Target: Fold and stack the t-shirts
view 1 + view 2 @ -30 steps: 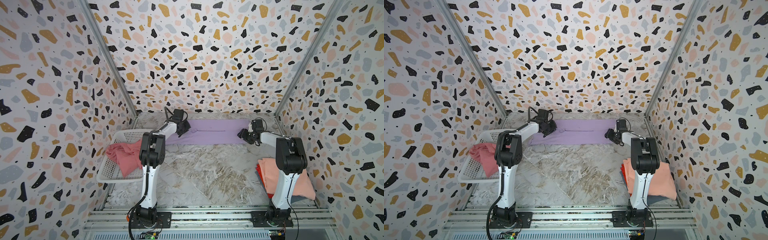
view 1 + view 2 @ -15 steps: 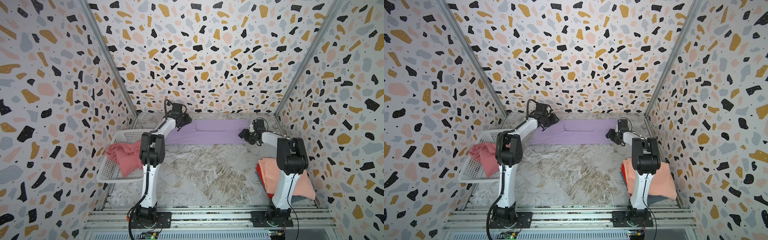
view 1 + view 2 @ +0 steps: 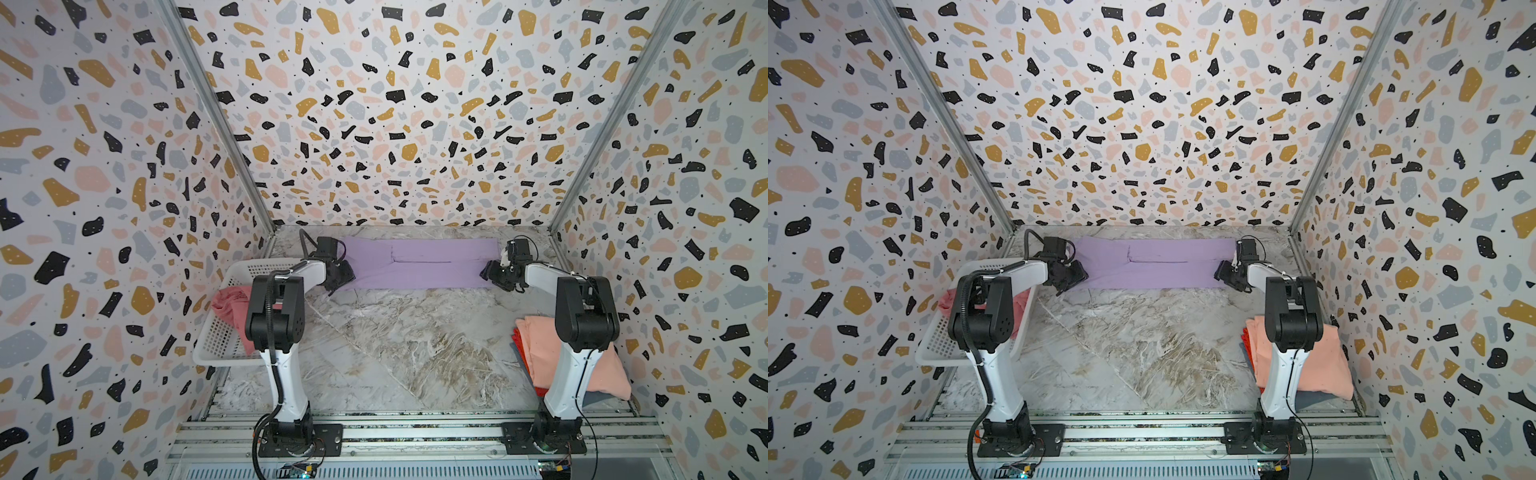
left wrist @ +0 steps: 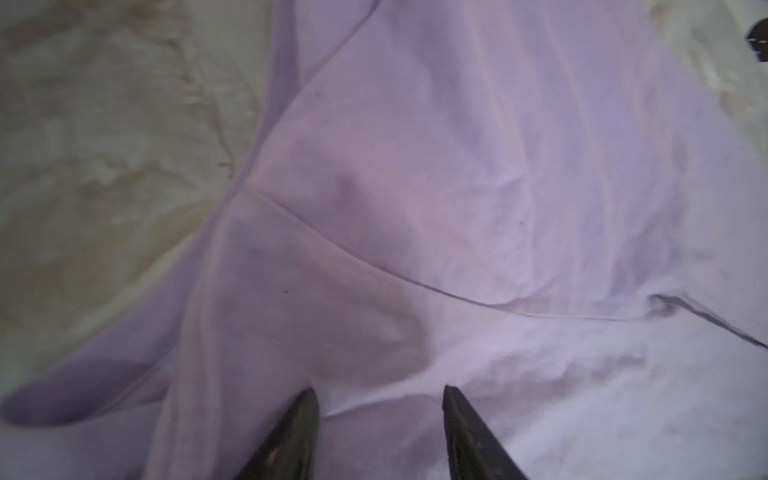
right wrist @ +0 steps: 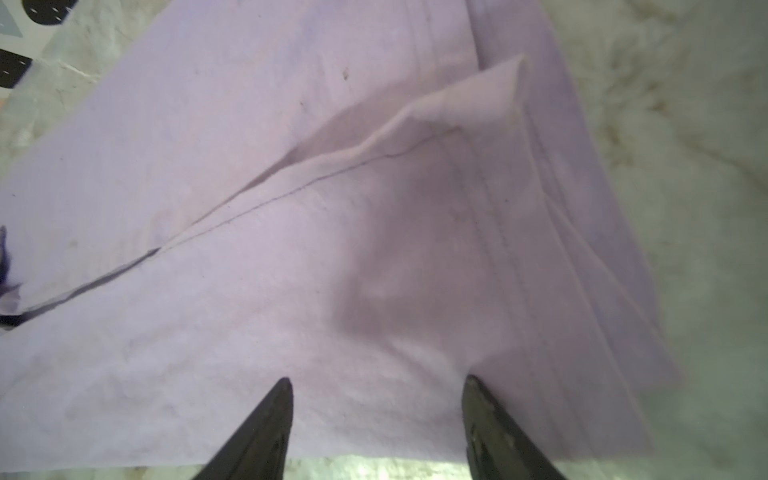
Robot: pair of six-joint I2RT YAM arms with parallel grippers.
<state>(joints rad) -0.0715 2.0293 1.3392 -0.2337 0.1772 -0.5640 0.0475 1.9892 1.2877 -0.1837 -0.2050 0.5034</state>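
A lilac t-shirt lies folded into a long flat strip at the back of the table. My left gripper hovers over its left end, jaws open, with only flat cloth below them. Over the shirt's right end, at its near hem, my right gripper is also open and grips nothing. A folded peach t-shirt rests on a red t-shirt at the front right, partly behind the right arm. A crumpled rose pink t-shirt sits in the basket.
The white perforated basket stands along the left wall behind the left arm. Patterned walls close in the left, back and right sides. Bare marbled table lies between the lilac shirt and the front rail.
My left gripper has opened and let go of the lilac shirt's left end, then drawn back toward the front. The right gripper has stayed open and almost still.
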